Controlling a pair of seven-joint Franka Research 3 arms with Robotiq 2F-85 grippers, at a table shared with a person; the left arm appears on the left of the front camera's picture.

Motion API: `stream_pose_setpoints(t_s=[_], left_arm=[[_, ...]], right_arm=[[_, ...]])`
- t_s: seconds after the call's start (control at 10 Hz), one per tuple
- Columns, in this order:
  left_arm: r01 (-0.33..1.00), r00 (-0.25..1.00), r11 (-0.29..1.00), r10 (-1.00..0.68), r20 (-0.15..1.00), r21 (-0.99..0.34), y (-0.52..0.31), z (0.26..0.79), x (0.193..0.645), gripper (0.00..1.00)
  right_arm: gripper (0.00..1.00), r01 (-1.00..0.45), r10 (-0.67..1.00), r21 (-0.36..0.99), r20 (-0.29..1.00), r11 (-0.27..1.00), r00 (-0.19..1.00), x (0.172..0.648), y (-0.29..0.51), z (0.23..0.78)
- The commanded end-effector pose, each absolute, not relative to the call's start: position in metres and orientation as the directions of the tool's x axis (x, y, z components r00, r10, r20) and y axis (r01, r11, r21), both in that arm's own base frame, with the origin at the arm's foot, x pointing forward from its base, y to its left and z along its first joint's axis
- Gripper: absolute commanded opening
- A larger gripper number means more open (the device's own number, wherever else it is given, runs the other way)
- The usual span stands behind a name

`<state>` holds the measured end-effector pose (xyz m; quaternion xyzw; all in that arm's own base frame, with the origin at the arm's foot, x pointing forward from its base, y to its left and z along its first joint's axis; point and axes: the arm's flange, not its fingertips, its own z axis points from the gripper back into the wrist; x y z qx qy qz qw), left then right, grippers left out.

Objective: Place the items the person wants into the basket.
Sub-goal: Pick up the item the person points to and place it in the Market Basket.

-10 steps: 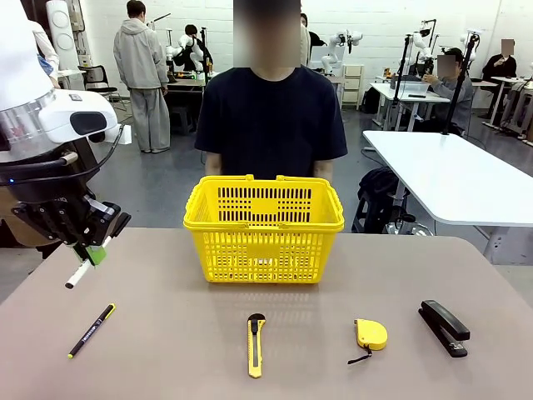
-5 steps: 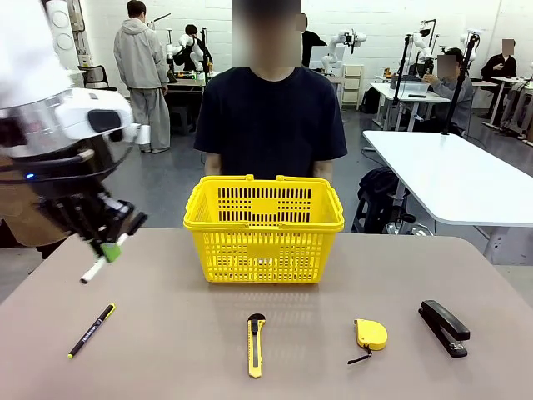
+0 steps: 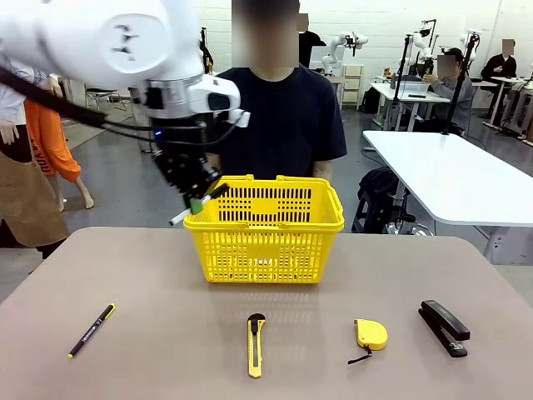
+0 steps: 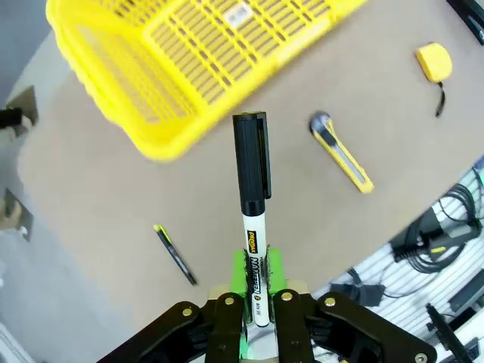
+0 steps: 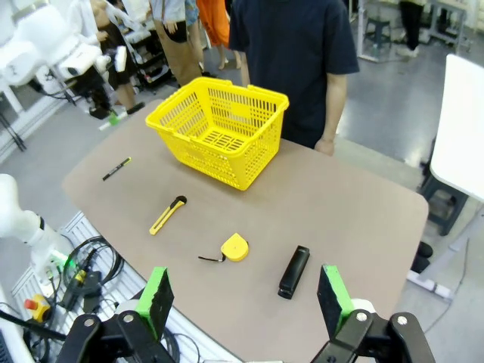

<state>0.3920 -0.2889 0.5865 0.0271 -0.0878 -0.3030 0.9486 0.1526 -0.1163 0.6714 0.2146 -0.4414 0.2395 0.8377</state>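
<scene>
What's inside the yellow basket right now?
Nothing that I can see. From the right wrist camera the basket's lattice floor looks bare, though its near wall hides a strip. The white marker is in the left pincer by the rim, not inside.

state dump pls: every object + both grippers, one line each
basket: upright on table, handles down, looks empty
marker: capped, in the air at basket's left rim, not yet in
left gripper: shut on marker
utility knife: flat on table, untouched
pen: flat on table, untouched
tape measure: on table, untouched
stapler: closed, on table
right gripper: fingers open, holding nothing
</scene>
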Motion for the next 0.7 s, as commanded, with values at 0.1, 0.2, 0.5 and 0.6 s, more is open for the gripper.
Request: stream_pose_setpoints(t_s=[0.1, 0.2, 0.5, 0.6], left_arm=[[0.644, 0.703, 0.716, -0.693, 0.161, 0.269, -0.325, 0.58, 0.432, 0.11], [0.67, 0.682, 0.693, -0.716, 0.15, 0.266, -0.332, 0.575, 0.439, 0.11], [0.736, 0.632, 0.644, -0.764, 0.131, 0.206, -0.342, 0.57, 0.436, 0.11], [0.688, 0.674, 0.682, -0.727, 0.127, 0.248, -0.343, 0.562, 0.443, 0.11]], right_arm=[[1.0, -0.584, 0.213, 0.152, 0.835, 0.797, 0.508, 0.152, -0.116, 0.67], [1.0, -0.584, 0.213, 0.152, 0.835, 0.797, 0.508, 0.152, -0.116, 0.67], [1.0, -0.584, 0.213, 0.152, 0.835, 0.797, 0.508, 0.152, -0.116, 0.67], [1.0, -0.584, 0.213, 0.152, 0.835, 0.797, 0.508, 0.152, -0.116, 0.67]])
